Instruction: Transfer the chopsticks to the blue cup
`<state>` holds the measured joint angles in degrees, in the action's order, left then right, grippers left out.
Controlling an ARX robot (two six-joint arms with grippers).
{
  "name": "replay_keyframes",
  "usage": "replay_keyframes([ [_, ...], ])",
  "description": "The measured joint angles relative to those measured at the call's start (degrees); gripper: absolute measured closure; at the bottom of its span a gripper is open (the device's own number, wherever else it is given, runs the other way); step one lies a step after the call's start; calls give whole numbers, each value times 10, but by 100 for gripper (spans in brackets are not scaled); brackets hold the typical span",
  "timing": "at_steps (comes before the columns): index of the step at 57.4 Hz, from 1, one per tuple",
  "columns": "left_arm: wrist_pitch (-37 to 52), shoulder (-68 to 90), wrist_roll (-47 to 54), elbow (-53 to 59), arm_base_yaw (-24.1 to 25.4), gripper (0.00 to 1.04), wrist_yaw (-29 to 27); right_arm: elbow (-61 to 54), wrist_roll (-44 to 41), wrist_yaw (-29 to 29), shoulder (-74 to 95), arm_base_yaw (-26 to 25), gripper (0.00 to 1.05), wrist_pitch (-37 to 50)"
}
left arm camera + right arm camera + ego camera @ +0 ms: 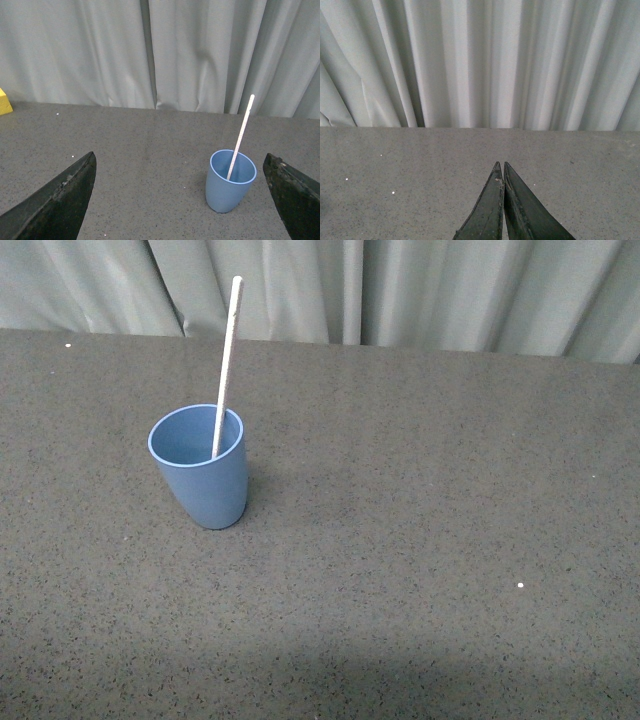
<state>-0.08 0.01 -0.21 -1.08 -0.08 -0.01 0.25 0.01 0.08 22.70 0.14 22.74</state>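
One stick stands in the blue cup [200, 480]; transfer looks complete, both grippers empty.

Table [420, 570] is dark speckled grey, with a pale curtain [450, 290] behind it. Blue cup sits upright on the left part of the table in the front view, and neither arm shows there. Left gripper [180, 200] has its jaws spread wide and holds nothing; the cup lies ahead of it, nearer one jaw than the other, apart from both. Right gripper [503, 172] has its tips pressed together on nothing and faces bare table, so the left arm is judged nearer. Chopsticks [227, 360]: lower end inside the cup, long axis near vertical, leaning on the far rim, upper half clear above it.
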Motion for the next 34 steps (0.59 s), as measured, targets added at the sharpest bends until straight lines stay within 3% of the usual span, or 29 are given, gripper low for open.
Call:
replay_keyframes([
  [34,0,0,0,0,0,7,0,0,0,0,-114,0,104,-112],
])
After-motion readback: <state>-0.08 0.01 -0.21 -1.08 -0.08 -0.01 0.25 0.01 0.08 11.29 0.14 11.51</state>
